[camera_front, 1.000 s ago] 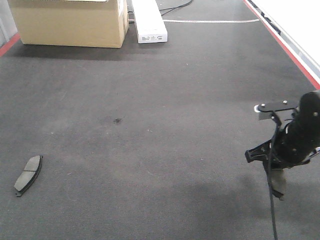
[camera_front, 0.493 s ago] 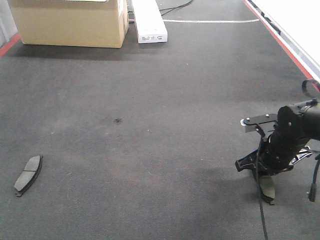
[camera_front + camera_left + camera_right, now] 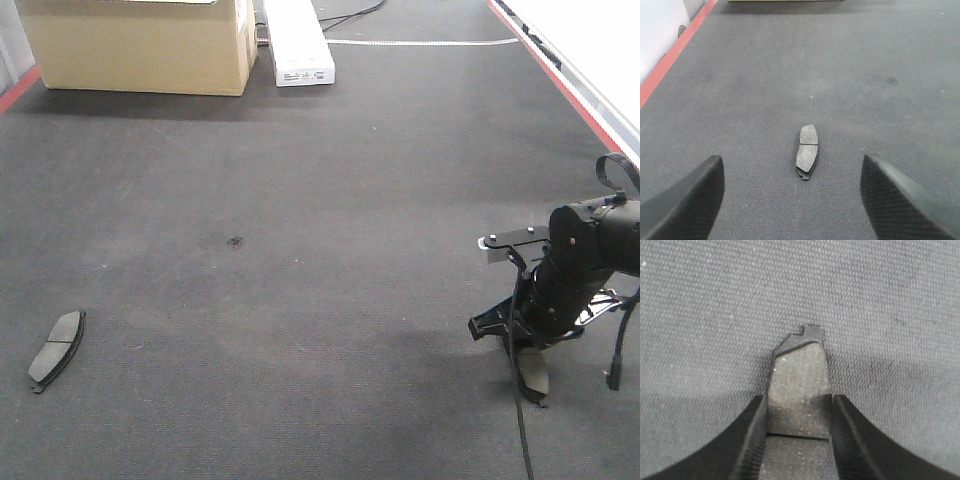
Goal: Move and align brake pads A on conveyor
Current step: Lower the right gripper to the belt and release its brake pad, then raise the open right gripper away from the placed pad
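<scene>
1. Nearest the front camera, at the right, the right gripper [image 3: 528, 352] is clenched on a brake pad [image 3: 535, 375]. The pad is very low, at or just above the charcoal conveyor [image 3: 320, 250]. In the right wrist view, the two fingers [image 3: 752, 440] press the pad's [image 3: 801, 365] long edges, with its notched tip pointing away.
2. At the near left, a second brake pad [image 3: 57, 348] lies flat on the belt, well apart from the held one. The left wrist view shows it [image 3: 807, 151] centred ahead of the left gripper [image 3: 791, 160], whose fingers are spread wide and hold nothing.
3. The step appears to be setting the held pad down. If it already rests on the belt, the fingers need only open and lift away.
4. Farther off, a cardboard box [image 3: 140, 45] and a white box [image 3: 297, 40] stand at the belt's far end. A red strip [image 3: 570, 95] runs along the right edge.
5. Whether the held pad's lower end touches the belt cannot be told. Its rear half is hidden between the fingers. Only two pads are visible, and the left arm is outside the front view.
</scene>
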Robot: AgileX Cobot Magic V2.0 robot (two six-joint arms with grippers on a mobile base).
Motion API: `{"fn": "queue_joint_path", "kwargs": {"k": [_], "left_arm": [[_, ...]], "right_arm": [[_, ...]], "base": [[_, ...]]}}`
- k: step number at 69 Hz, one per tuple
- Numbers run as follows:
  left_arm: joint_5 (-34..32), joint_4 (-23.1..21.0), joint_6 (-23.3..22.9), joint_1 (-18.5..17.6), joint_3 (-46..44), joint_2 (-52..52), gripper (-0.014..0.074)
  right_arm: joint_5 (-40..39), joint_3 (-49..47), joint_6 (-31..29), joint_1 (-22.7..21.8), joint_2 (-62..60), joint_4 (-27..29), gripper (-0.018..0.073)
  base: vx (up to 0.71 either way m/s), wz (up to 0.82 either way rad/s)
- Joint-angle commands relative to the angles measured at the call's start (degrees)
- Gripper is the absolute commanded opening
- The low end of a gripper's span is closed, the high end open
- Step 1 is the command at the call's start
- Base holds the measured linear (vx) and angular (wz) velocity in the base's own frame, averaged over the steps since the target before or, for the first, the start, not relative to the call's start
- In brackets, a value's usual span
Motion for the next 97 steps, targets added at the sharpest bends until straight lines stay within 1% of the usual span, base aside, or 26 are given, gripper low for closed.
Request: {"fn": "queue_joint_path", "kwargs": {"k": [1,5,6,7,16,22,27,38,47,53,59,69,72,77,83,97], "left_arm": [[-3.54,0.27,-0.04,-0.06,-1.44,0.64,0.0541],[-3.54,0.27,-0.04,-0.06,-1.44,0.64,0.0541],[-3.54,0.27,-0.04,-0.06,-1.44,0.64,0.0541],[-3.54,0.27,-0.04,-0.06,-1.44,0.64,0.0541],[-3.54,0.27,-0.04,-0.06,-1.44,0.64,0.0541],[-3.54,0.27,-0.04,-0.06,-1.44,0.64,0.0541],[-3.54,0.27,-0.04,-0.06,-1.44,0.64,0.0541],[-3.54,0.27,-0.04,-0.06,-1.44,0.64,0.0541],[-3.54,0.27,-0.04,-0.06,-1.44,0.64,0.0541],[-3.54,0.27,-0.04,-0.06,-1.44,0.64,0.0541],[-3.54,0.27,-0.04,-0.06,-1.44,0.64,0.0541],[-3.54,0.27,-0.04,-0.06,-1.44,0.64,0.0541],[-3.54,0.27,-0.04,-0.06,-1.44,0.64,0.0541],[-3.54,0.27,-0.04,-0.06,-1.44,0.64,0.0541],[-3.54,0.27,-0.04,-0.06,-1.44,0.64,0.0541],[-3.54,0.27,-0.04,-0.06,-1.44,0.64,0.0541]], "right_arm": [[-1.52,-2.32,-0.53,-0.38,-2.03,-0.63,0.0172],[-1.34,-2.32,-0.53,-0.38,-2.03,-0.77,0.0264],[-1.34,-2.32,-0.53,-0.38,-2.03,-0.77,0.0275],[-1.26,-2.32,-0.53,-0.38,-2.03,-0.82,0.0309],[-1.05,-2.32,-0.53,-0.38,-2.19,-0.82,0.0524],[-0.63,-2.27,-0.22,-0.38,-3.09,-0.82,0.0625],[0.09,-2.22,0.44,-0.38,-4.94,-0.77,0.0676],[0.14,-2.22,0.58,-0.38,-11.91,-0.77,0.068],[-0.77,-1.65,0.63,-0.38,-19.59,-0.55,0.0653],[-2.97,0.29,0.63,-0.48,-26.02,-0.55,0.0629],[-6.14,4.2,0.63,-1.95,-31.96,0.35,0.0604],[-11.6,12.68,0.26,-6.36,-42.4,3.52,0.0575],[-12.87,15.17,0.11,-7.0,-45.5,4.02,0.0575],[-15.82,19.38,-0.53,-7.35,-51.23,4.13,0.0575],[-17.48,23.13,-0.53,-7.28,-57.08,4.42,0.0575],[-16.2,29.05,-0.53,-7.28,-68.42,4.68,0.0575]], "base": [[0.0,0.0],[0.0,0.0],[0.0,0.0],[0.0,0.0],[0.0,0.0],[0.0,0.0],[0.0,0.0],[0.0,0.0],[0.0,0.0],[0.0,0.0],[0.0,0.0],[0.0,0.0],[0.0,0.0],[0.0,0.0],[0.0,0.0],[0.0,0.0]]}}
